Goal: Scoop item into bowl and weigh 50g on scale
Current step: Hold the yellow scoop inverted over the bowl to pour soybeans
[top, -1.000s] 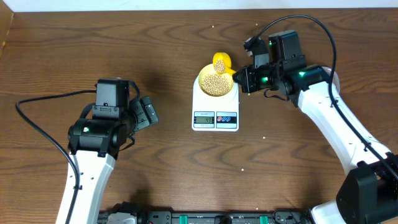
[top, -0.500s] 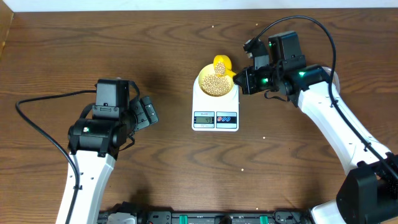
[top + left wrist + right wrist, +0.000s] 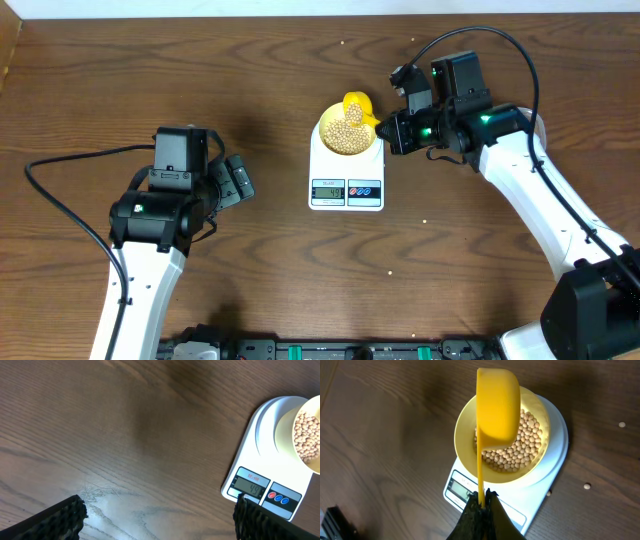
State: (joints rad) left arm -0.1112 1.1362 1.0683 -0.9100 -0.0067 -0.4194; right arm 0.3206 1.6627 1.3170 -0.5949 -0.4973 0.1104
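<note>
The white scale (image 3: pixel 346 180) stands mid-table with the pale-yellow bowl (image 3: pixel 345 133) on it, and the bowl holds many tan beans (image 3: pixel 520 445). My right gripper (image 3: pixel 388 128) is shut on the thin handle of a bright yellow scoop (image 3: pixel 497 405). The scoop hangs tipped over the bowl's (image 3: pixel 462 445) far side, its underside toward the wrist camera. My left gripper (image 3: pixel 240 180) hovers open and empty over bare wood left of the scale (image 3: pixel 265 435). Its fingertips (image 3: pixel 55 520) stand far apart. The bowl (image 3: pixel 285 430) shows at that view's right edge.
A few stray beans lie on the wood, one (image 3: pixel 622 424) right of the scale and one (image 3: pixel 425 222) toward the front right. A black cable (image 3: pixel 60 170) loops at the left, and a black rail (image 3: pixel 330 350) runs along the table's front edge.
</note>
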